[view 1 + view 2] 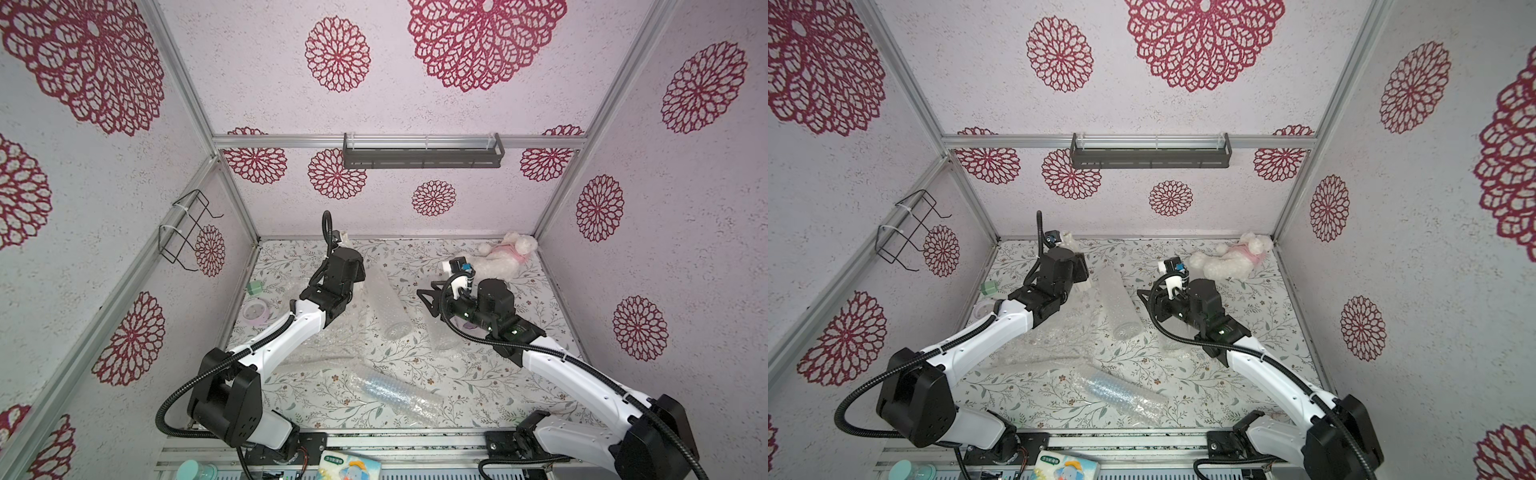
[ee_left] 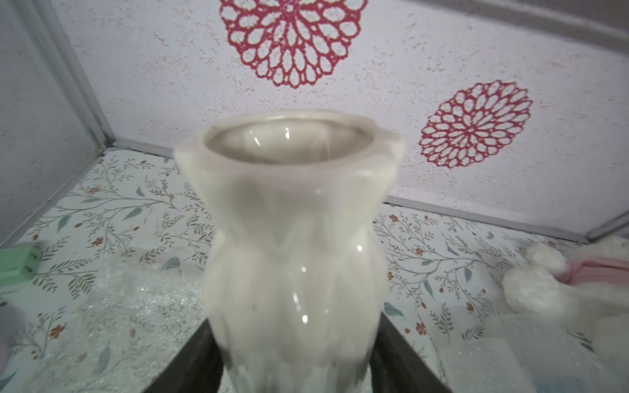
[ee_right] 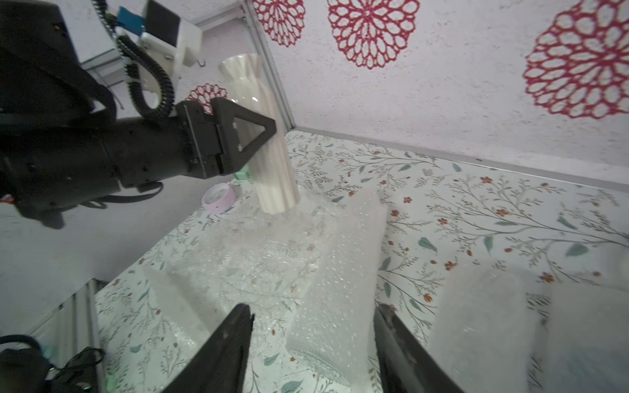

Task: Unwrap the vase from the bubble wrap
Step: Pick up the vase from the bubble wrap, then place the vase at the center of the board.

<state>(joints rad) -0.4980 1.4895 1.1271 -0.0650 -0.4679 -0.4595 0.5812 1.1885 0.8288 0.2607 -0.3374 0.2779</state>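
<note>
A white ribbed vase [image 2: 292, 238] is bare and nearly upright, with my left gripper [image 2: 292, 340] shut on its lower body. From the right wrist view, the left gripper [image 3: 252, 136] clamps the vase [image 3: 272, 170] at mid-height, and the base hangs in the air above a crumpled sheet of bubble wrap [image 3: 258, 251]. A hollow roll of bubble wrap [image 1: 388, 303] lies between the arms. My right gripper [image 3: 315, 309] hangs open high up, to the right of that roll [image 3: 340, 272], holding nothing. In both top views the left wrist hides most of the vase; only its rim [image 1: 1068, 239] shows.
A bluish ribbed item wrapped in bubble wrap [image 1: 395, 392] lies near the front edge. Another clear roll [image 1: 440, 336] sits under the right arm. A white plush toy [image 1: 505, 255] is at the back right. A green box [image 1: 254, 287] and pink tape roll [image 1: 255, 311] sit by the left wall.
</note>
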